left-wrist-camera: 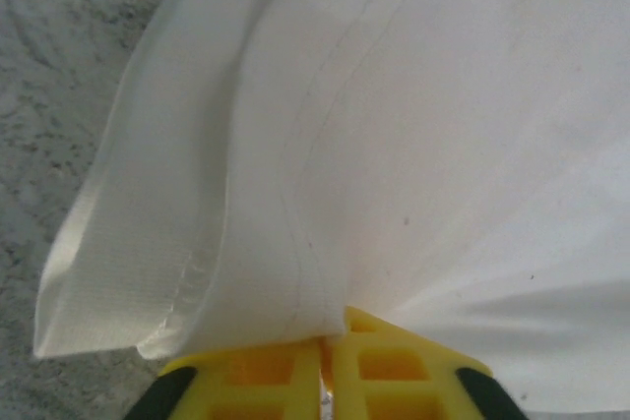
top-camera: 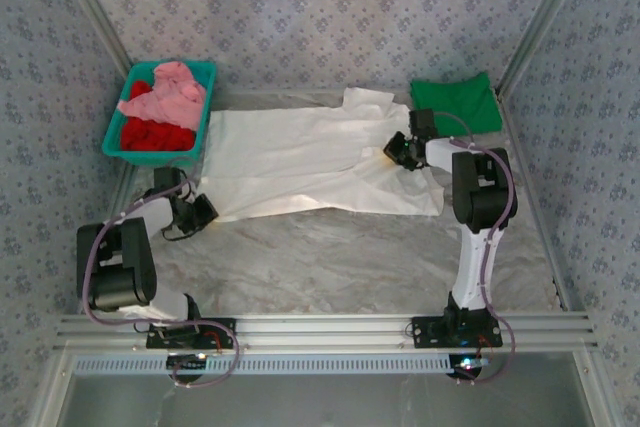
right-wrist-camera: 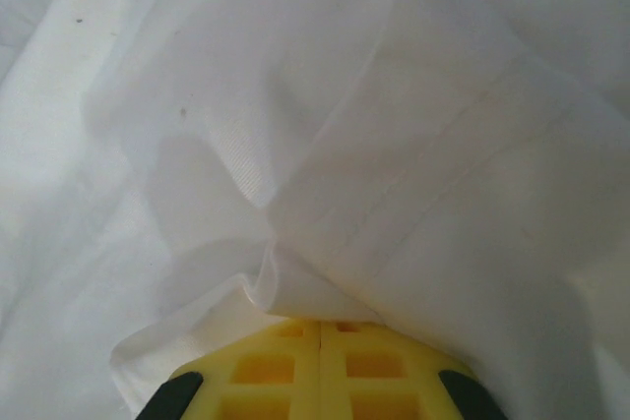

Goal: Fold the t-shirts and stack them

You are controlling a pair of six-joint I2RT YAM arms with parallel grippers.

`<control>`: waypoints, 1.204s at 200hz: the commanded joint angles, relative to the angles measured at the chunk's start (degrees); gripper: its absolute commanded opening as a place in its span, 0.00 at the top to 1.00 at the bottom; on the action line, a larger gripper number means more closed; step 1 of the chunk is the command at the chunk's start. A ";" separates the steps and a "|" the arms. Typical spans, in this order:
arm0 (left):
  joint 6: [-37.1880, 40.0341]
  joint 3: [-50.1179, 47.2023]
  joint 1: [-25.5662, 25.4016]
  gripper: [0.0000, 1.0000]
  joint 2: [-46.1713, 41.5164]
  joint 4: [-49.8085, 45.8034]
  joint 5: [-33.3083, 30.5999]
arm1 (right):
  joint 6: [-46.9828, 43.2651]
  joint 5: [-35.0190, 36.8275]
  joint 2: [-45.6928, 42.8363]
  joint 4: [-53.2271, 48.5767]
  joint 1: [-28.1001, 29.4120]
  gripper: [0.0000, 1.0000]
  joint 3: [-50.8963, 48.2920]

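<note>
A marble-patterned tabletop (top-camera: pixel 330 257) seen from above, with two robot arms mounted at its near edge. A large cream-white t-shirt (top-camera: pixel 290 157) lies spread flat across the middle of the tabletop, toward the far edge, its length running left to right. A green t-shirt (top-camera: pixel 457 102) lies folded in the far right corner, just beside the white one's upper right end. In the far left corner sits a teal basket (top-camera: pixel 118 125) holding a crumpled pink t-shirt (top-camera: pixel 170 95) on top of a red t-shirt (top-camera: pixel 155 135).

The left gripper (top-camera: pixel 200 209) sits low at the near left corner of the cream-white t-shirt. Its wrist camera shows the yellow fingers (left-wrist-camera: pixel 266 371) pressed together, clenched on the stitched hem of the cream-white t-shirt (left-wrist-camera: pixel 443 145), where the cloth is doubled over into a fold, with bare marble to the left.

The right gripper (top-camera: pixel 398 150) rests on the right part of the same shirt. Its wrist camera shows its yellow fingers (right-wrist-camera: pixel 266 371) closed tight as well, pinching a bunched fold of the cream-white t-shirt (right-wrist-camera: pixel 295 95), which rumples up around the pinch.
</note>
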 commanded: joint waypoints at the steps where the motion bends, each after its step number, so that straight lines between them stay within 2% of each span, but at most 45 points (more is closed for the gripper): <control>1: -0.09 3.24 -0.40 0.81 1.28 -2.25 -1.22 | -1.66 3.83 -1.03 -5.65 -0.52 0.94 0.31; 17: 0.04 5.95 -1.77 0.72 0.56 -3.28 -2.20 | -2.57 3.73 -2.78 -7.56 0.29 0.85 1.42; 49: 0.60 10.88 -6.20 0.69 -2.42 -6.73 -6.92 | -5.67 6.00 -9.34 -11.87 2.14 0.64 1.01; 75: 1.07 13.57 -13.05 0.66 -4.09 -7.98 -8.70 | -9.64 9.44 -16.61 -15.30 4.31 0.59 -2.13; 98: 0.68 15.72 -19.37 0.66 -3.21 -8.72 -9.40 | -10.55 9.83 -22.54 -15.86 6.64 0.59 -7.60; 126: -0.88 13.33 -21.82 0.67 -2.41 -2.23 -8.86 | -11.51 8.48 -26.39 -12.65 8.28 0.64 -16.21; 151: -0.88 15.15 -23.26 0.71 2.93 1.24 -6.02 | -10.15 6.34 -23.94 -13.63 8.04 0.70 -17.34; 190: -1.50 17.79 -30.17 0.77 11.82 6.84 -3.56 | -8.59 4.89 -20.77 -13.77 8.45 0.71 -18.41; 213: -3.59 16.38 -31.53 0.78 15.38 11.64 -2.37 | -6.84 5.10 -19.04 -12.48 7.24 0.71 -20.17; 241: -3.37 14.44 -31.63 0.79 18.30 12.62 -2.72 | -6.57 5.46 -17.53 -11.62 5.37 0.72 -22.15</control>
